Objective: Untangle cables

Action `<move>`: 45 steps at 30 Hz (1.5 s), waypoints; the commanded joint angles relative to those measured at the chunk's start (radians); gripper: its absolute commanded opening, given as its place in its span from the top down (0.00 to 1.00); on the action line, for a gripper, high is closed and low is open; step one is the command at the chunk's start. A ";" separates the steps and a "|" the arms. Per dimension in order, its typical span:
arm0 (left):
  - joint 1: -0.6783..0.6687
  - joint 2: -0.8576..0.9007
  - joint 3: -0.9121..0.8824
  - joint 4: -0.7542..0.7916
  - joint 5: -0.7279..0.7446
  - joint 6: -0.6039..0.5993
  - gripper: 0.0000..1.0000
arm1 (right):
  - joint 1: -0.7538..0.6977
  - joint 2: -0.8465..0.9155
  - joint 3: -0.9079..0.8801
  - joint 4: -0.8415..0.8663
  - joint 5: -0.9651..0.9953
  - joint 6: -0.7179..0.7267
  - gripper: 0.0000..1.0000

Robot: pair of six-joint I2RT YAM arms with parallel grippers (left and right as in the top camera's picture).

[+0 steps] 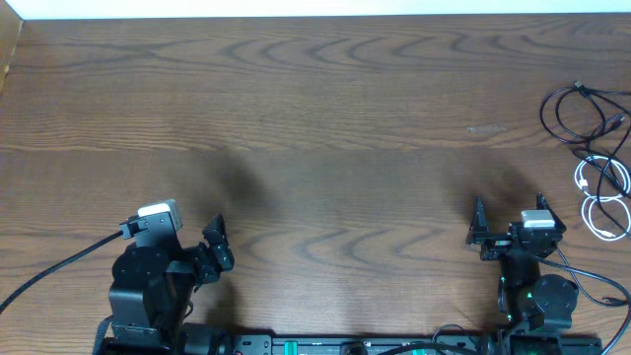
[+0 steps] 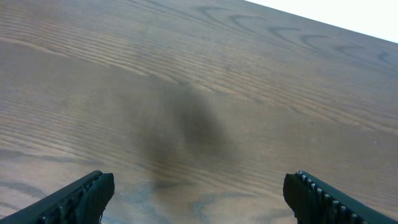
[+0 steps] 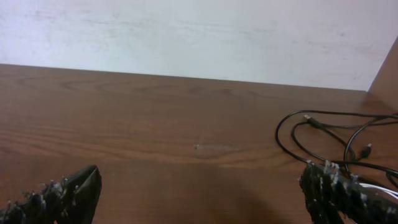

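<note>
Overhead view of a brown wood-grain table (image 1: 315, 118) with 2 robot arms at its near edge. The left gripper (image 1: 219, 245) sits at the near left, its 2 fingers spread wide and holding nothing. In the left wrist view its fingertips frame plain wood. The right gripper (image 1: 509, 219) sits at the near right, also spread wide and holding nothing.

Just right of it, close to the right edge of the frame, the white cable (image 1: 603, 192) lies in small loops. Farther back along that same edge, the black cables (image 1: 582, 113) lie in loose overlapping loops with small plug ends, reaching down to the white cable. In the right wrist view they lie ahead and to the right of the open fingers. Both grippers are apart from every cable.

A broad stretch of wood runs between the 2 grippers and back to the far edge. Beyond that edge is a white wall (image 1: 315, 8).
</note>
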 commanded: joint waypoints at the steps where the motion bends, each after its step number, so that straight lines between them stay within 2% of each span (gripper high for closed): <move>1: 0.001 -0.001 -0.002 0.002 -0.017 0.009 0.08 | 0.006 0.002 -0.001 -0.005 0.004 -0.009 0.01; 17: 0.003 -0.002 -0.002 -0.043 -0.034 0.026 0.08 | 0.006 0.002 -0.001 -0.005 0.004 -0.009 0.01; 20: 0.041 -0.020 -0.003 -0.072 -0.046 0.051 0.08 | 0.006 0.002 -0.001 -0.005 0.004 -0.009 0.01; 25: 0.100 -0.107 -0.043 -0.022 -0.034 0.051 0.08 | 0.006 0.002 -0.001 -0.005 0.004 -0.009 0.01; 28: 0.146 -0.265 -0.190 0.111 -0.035 0.051 0.07 | 0.006 0.002 -0.001 -0.005 0.004 -0.009 0.01; 33: 0.164 -0.376 -0.362 0.272 -0.016 0.050 0.07 | 0.006 0.002 -0.001 -0.005 0.004 -0.009 0.01; 43: 0.164 -0.423 -0.643 0.744 -0.016 0.051 0.08 | 0.006 0.002 -0.001 -0.005 0.004 -0.009 0.01; 45: 0.164 -0.423 -0.725 0.898 -0.016 0.051 0.08 | 0.006 0.002 -0.001 -0.005 0.004 -0.009 0.01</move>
